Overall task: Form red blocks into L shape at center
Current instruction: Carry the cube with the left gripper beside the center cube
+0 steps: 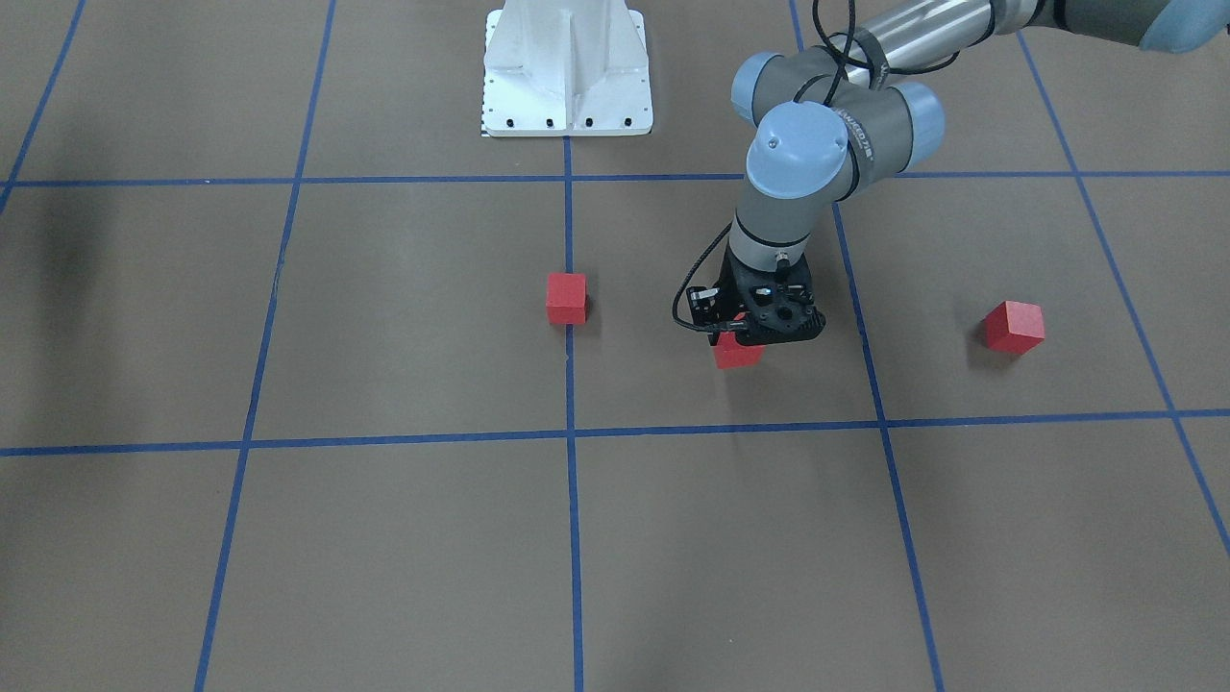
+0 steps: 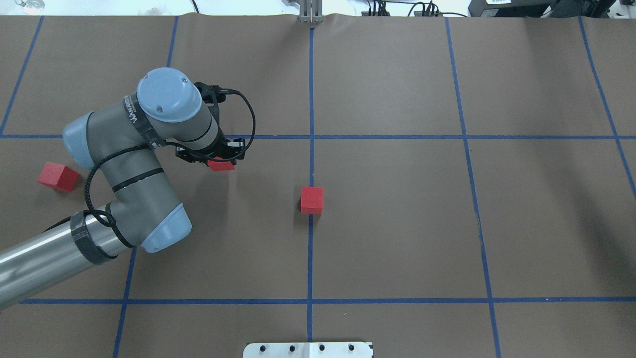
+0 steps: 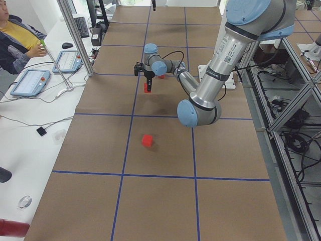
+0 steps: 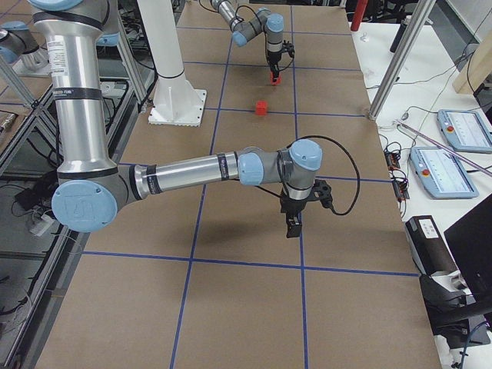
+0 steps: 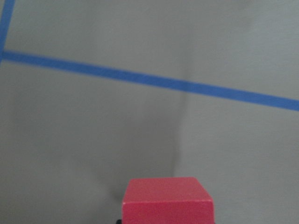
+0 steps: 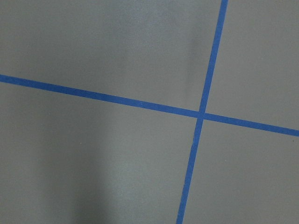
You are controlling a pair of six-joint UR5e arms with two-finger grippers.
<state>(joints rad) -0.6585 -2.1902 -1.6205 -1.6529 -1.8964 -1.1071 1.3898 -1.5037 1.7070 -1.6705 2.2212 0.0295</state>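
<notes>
Left gripper (image 1: 748, 336) clamps red block (image 1: 737, 356) (between fingertips, beneath wrist); right gripper (image 4: 292, 229) state: empty, open or closed cannot tell.

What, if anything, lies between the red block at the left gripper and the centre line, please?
Nothing visible. Only bare brown surface separates the held block in the left gripper from the centre line, where another red block already sits.

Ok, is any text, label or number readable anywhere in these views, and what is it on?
Nothing reads clearly.
White lettering on the left arm's wrist band: too blurred to read.
Dark lettering on the right arm's upright tube: too small to read.
Red blocks: plain faces, no marks.
</notes>
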